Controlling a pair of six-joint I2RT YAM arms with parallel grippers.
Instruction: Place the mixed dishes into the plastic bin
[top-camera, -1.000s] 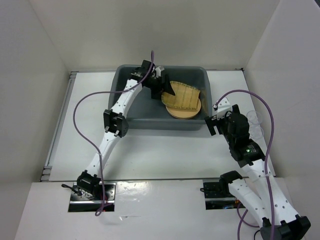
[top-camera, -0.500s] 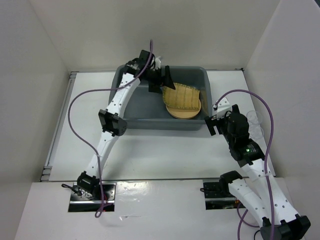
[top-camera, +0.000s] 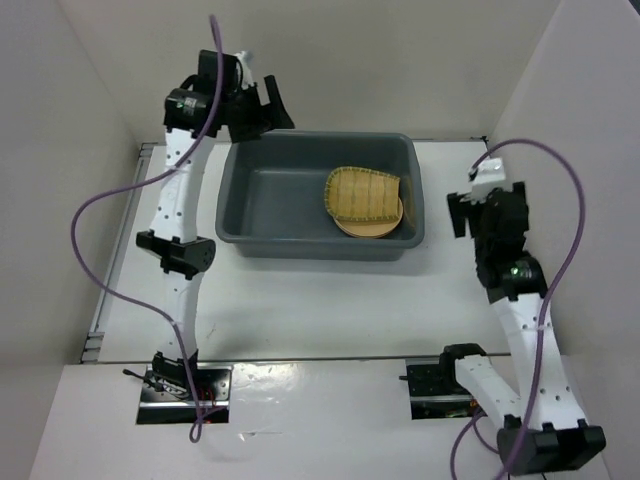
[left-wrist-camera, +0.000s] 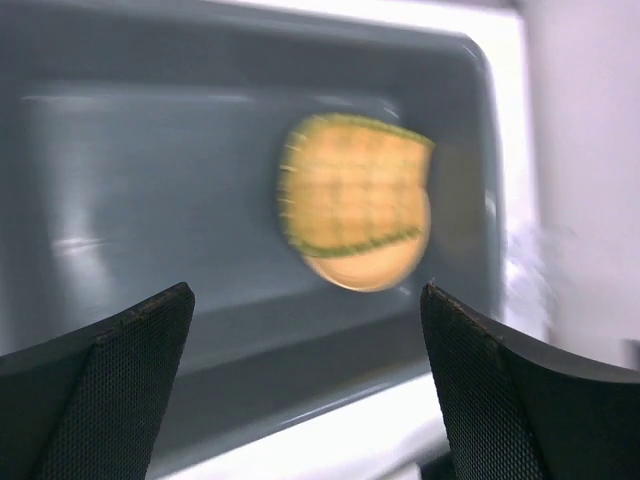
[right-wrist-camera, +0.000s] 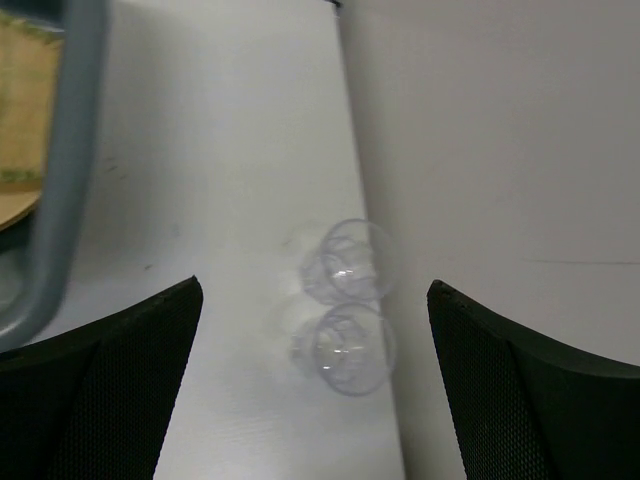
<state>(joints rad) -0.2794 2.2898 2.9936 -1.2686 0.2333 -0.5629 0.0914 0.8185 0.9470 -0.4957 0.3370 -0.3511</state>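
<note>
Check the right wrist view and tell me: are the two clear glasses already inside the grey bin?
No: the far glass and the near glass both sit on the white table, outside the grey bin.

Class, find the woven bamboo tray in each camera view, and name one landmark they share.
Top external: the woven bamboo tray lies in the right half of the grey bin.
Left wrist: the tray is blurred, at centre frame, inside the bin.
Right wrist: a strip of tray shows at the upper left edge.
Shared landmark: the bin's rim beside the tray.
</note>
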